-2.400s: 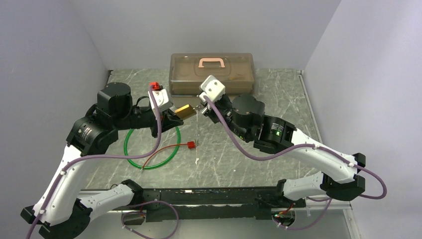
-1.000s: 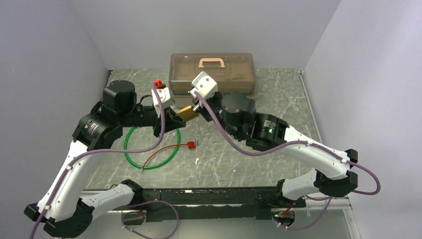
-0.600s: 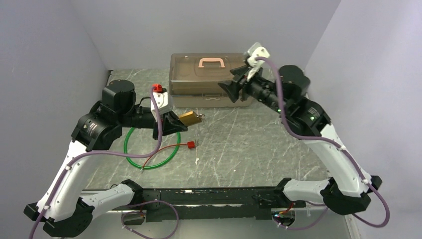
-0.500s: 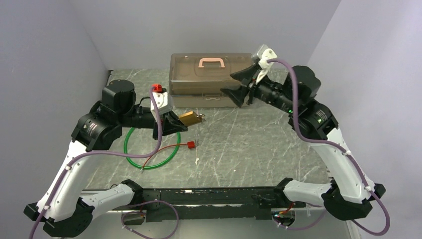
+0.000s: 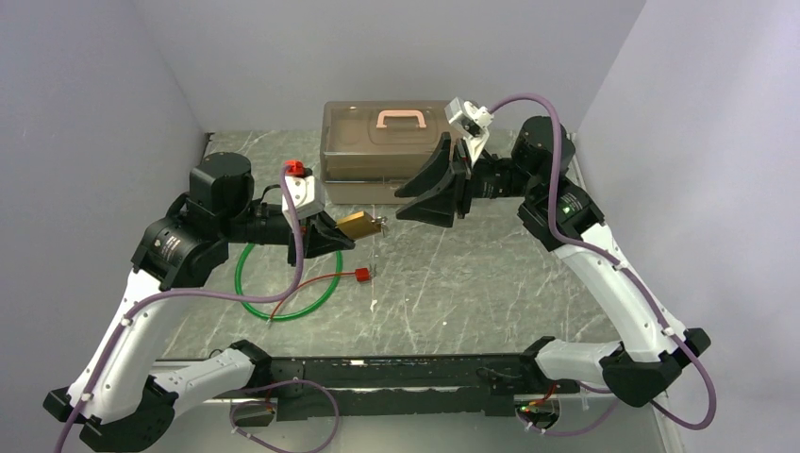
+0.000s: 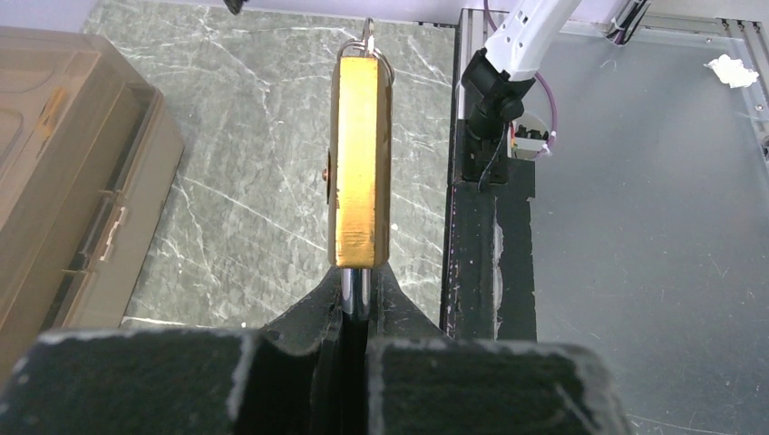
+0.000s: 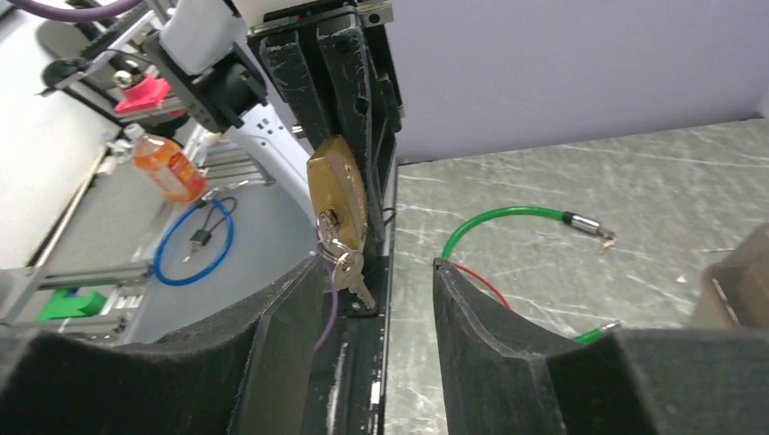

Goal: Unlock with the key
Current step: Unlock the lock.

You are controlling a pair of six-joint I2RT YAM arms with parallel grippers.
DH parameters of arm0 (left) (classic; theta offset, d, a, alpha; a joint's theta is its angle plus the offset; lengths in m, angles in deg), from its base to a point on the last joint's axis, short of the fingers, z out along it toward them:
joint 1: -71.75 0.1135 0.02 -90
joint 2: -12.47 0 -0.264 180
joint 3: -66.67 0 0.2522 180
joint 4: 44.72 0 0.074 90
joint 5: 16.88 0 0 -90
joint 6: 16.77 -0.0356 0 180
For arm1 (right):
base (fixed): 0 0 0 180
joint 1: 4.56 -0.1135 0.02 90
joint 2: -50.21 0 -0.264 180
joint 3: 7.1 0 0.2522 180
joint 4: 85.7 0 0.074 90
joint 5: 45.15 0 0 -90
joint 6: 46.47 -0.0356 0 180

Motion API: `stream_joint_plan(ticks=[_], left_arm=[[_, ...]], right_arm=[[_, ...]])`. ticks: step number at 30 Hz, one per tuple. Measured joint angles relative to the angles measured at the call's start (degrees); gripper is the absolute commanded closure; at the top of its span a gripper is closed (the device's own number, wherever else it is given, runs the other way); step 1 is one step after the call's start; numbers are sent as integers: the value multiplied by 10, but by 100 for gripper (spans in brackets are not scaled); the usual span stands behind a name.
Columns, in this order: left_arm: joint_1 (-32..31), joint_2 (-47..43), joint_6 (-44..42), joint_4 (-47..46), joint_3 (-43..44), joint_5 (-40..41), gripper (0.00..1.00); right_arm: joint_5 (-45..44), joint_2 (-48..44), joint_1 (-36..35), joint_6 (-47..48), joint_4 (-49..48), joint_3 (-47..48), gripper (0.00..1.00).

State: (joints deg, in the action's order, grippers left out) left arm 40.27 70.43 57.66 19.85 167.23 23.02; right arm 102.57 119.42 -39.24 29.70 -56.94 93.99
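My left gripper (image 5: 336,232) is shut on the shackle of the small brass padlock (image 5: 356,225) and holds it above the table, body pointing right. The left wrist view shows the padlock (image 6: 361,163) edge-on, its steel shackle pinched between the fingers (image 6: 399,313). The small silver key (image 7: 350,269) hangs on a ring at the padlock's keyhole end (image 7: 337,195); from above it is a small glint (image 5: 379,225). My right gripper (image 5: 404,203) is open and empty, pointing left, its fingertips just right of the key without touching it. In its own view its fingers (image 7: 290,344) flank the key.
A brown translucent toolbox (image 5: 401,142) with a pink handle stands at the back. A green cable loop (image 5: 283,288) and a red tag (image 5: 361,275) on red wire lie on the table under the left arm.
My right gripper left the padlock, swung up and right, opened wide, then came back left toward it. The key stayed hanging at the padlock. The left arm barely moved.
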Motion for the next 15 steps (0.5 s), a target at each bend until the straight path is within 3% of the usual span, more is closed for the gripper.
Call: stream_joint_plan(ticks=[10,15], left_arm=[[0,0,3,-4,0,0,100],[0,2,4,-5,0,0,100]], right_arm=[[44,2,-4,-70,-93,-21,59],[44,4,-21,-61,-92,-22,63]])
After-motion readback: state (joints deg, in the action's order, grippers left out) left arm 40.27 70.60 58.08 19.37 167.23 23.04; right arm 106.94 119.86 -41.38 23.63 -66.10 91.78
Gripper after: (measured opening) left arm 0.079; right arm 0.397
